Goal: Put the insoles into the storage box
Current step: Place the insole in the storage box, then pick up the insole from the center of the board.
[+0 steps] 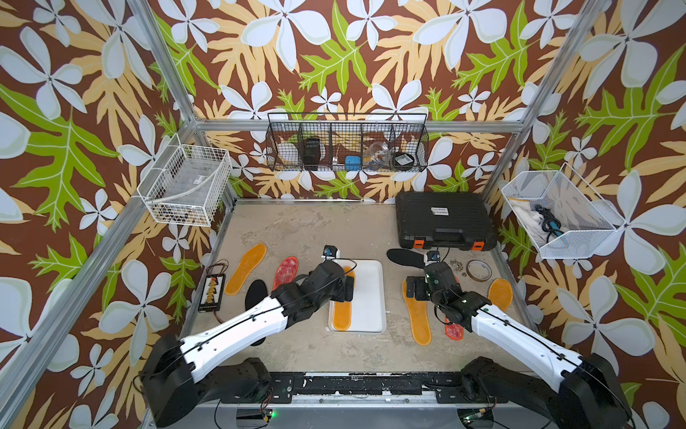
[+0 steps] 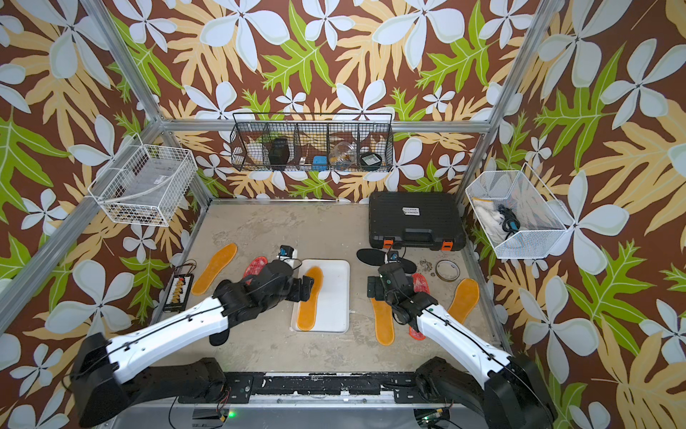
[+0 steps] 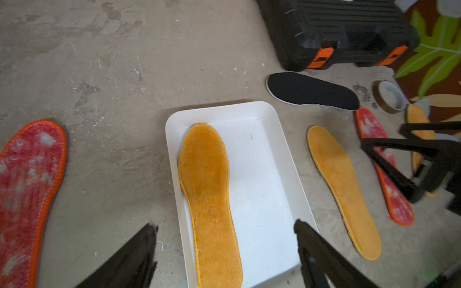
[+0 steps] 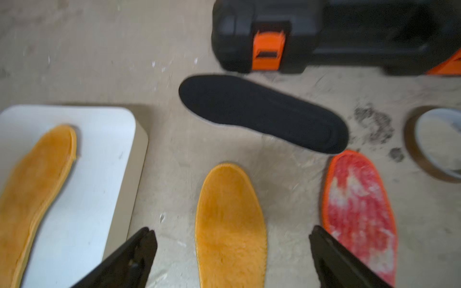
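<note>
The white storage box lies mid-table with one fuzzy orange insole flat inside it. My left gripper hovers open above that insole, holding nothing. My right gripper is open over another orange insole on the table right of the box. Near it lie a red-white insole, a black insole and an orange one. Left of the box lie an orange insole, a red-white one and a black one, partly under my left arm.
A black case with orange latches stands at the back right, and a tape roll lies in front of it. A small electrical device sits at the left edge. Wire baskets hang on the walls.
</note>
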Motion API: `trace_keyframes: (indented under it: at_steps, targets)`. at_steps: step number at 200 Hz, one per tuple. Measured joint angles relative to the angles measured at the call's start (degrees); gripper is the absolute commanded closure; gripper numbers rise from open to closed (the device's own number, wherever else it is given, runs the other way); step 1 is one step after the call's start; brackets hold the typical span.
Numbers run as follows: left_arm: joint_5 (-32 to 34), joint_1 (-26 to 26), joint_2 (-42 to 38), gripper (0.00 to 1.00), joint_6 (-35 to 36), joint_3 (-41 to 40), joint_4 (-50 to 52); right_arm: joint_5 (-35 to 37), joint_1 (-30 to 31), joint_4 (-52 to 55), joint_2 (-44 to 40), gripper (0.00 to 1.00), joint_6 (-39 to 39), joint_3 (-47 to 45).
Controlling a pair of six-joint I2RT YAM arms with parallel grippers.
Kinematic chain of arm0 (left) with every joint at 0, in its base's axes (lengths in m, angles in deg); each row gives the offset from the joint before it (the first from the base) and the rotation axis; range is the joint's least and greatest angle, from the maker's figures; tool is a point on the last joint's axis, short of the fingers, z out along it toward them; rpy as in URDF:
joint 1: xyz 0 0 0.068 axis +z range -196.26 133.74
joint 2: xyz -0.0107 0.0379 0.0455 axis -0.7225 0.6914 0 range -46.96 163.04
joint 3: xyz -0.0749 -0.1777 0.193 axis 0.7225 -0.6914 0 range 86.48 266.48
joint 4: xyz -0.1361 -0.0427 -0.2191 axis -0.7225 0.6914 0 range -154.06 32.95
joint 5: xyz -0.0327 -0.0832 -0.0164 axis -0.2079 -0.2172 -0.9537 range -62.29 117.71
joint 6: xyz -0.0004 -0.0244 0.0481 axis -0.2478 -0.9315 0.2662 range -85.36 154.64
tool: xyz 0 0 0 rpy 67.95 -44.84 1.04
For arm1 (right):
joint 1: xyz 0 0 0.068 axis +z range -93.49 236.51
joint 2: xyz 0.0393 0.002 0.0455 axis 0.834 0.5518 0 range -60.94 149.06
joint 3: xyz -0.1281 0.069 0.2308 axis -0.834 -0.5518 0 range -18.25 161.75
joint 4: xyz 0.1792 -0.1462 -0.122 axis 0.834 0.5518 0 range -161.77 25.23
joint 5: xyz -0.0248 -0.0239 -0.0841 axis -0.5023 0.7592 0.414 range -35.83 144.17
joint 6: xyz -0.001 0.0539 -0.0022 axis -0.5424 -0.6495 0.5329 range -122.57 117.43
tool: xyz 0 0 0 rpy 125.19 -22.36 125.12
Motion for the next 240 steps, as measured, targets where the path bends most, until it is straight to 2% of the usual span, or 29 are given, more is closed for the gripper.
trace_keyframes:
  at_steps: [20, 38, 79, 87, 133, 156, 169, 240]
  targets:
    - [-6.7, 0.0, -9.7, 0.06, 2.9, -8.7, -7.0, -2.3, -0.2, 1.6, 3.0, 0.02, -1.4, -1.3]
    - [-11.1, 0.0, -13.7, 0.06, 4.2, -12.8, -10.6, -3.8, -0.2, 2.0, 5.4, 0.03, -2.0, -3.5]
    - [-16.0, 0.0, -11.4, 0.06, 5.5, -14.4, -13.9, -4.7, -0.1, 1.3, 10.7, 0.05, -4.1, -4.1]
    - [-16.2, 0.0, -10.2, 0.06, 5.7, -14.4, -14.2, -4.2, 0.0, 0.7, 11.3, 0.09, -4.0, -4.2]
    - [-15.1, 0.0, -7.2, 0.05, 5.6, -14.7, -14.6, -2.0, 0.3, -4.2, 12.7, 0.32, -4.7, -5.3]
    - [-12.4, 0.0, -7.6, 0.05, 4.0, -15.7, -15.3, -1.7, 0.3, -5.1, 12.7, 0.34, -4.9, -5.4]
    - [-10.9, 0.0, -8.2, 0.05, 2.6, -16.8, -15.8, -1.8, 0.3, -5.0, 12.6, 0.39, -5.1, -5.4]
    - [-3.8, 0.0, -9.4, 0.05, -3.8, -19.1, -15.7, -4.5, 0.3, -1.6, 9.9, 0.4, -5.3, -3.9]
